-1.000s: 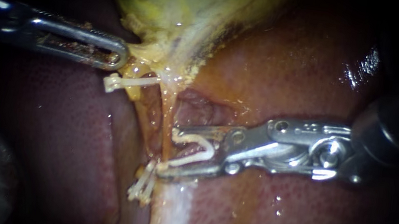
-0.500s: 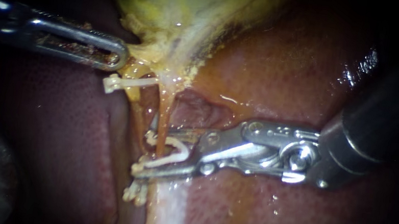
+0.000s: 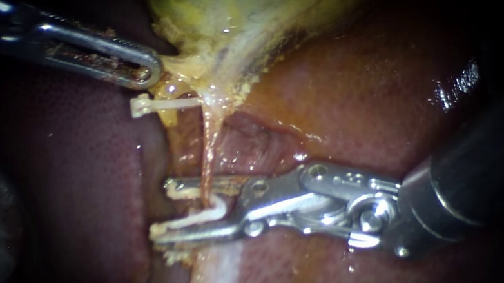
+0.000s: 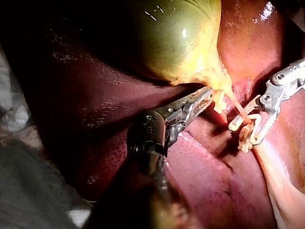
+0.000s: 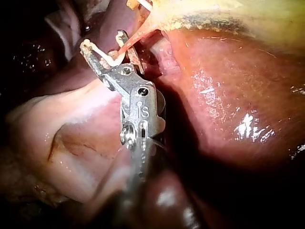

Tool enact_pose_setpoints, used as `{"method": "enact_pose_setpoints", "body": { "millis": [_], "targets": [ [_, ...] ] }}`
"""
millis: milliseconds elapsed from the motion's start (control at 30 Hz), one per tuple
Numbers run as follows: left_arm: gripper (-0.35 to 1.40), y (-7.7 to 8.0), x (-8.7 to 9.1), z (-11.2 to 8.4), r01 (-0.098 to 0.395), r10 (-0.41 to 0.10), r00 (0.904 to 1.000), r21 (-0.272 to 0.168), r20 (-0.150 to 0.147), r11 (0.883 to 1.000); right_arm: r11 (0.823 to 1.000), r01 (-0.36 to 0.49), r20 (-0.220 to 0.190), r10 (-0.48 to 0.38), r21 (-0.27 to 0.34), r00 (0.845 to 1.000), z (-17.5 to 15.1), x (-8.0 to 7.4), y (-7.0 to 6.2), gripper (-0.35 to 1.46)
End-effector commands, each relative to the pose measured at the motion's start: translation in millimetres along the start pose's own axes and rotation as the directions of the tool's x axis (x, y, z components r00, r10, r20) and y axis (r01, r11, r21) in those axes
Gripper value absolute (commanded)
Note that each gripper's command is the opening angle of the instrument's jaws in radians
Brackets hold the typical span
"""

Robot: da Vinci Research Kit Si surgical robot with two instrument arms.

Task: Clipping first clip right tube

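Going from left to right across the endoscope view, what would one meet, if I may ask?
left instrument → closed white clip → right tube → right instrument's shaft

Polished, gleaming metal for the right instrument [image 3: 162, 209]; duller, crusted metal for the left instrument [image 3: 152, 74]; matt white plastic in the clip [image 3: 196, 219]; wet, glossy, finely stippled liver [image 3: 362, 91]; slick yellow gallbladder [image 3: 217, 7], ragged at its neck.
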Motion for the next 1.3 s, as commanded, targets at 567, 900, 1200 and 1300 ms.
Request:
{"method": "enact_pose_setpoints", "body": {
  "millis": [567, 900, 1200, 1300],
  "targets": [
    [-0.35, -0.2, -0.1, 0.0, -0.001, 0.001, 1.0, -0.001, 0.0, 1.0, 0.998, -0.063, 0.006, 0.063, 0.012, 0.998, -1.0, 0.7, -1.6, 0.31],
    [-0.35, -0.3, -0.2, 0.2, -0.002, 0.002, 1.0, 0.0, 0.0, 1.0, 0.981, -0.195, 0.012, 0.195, 0.007, 0.981, -0.9, 0.2, -0.9, -0.08],
    [-0.35, -0.3, -0.3, 0.3, -0.003, 0.003, 1.0, 0.001, -0.001, 1.0, 0.952, -0.306, 0.028, 0.305, 0.007, 0.952, -1.4, -1.4, -0.9, -0.35],
    [-0.35, -0.3, -0.3, 0.3, -0.003, 0.003, 1.0, 0.001, -0.001, 1.0, 0.953, -0.304, 0.029, 0.304, 0.007, 0.952, -1.4, -1.7, -0.9, -0.35]
  ]
}}
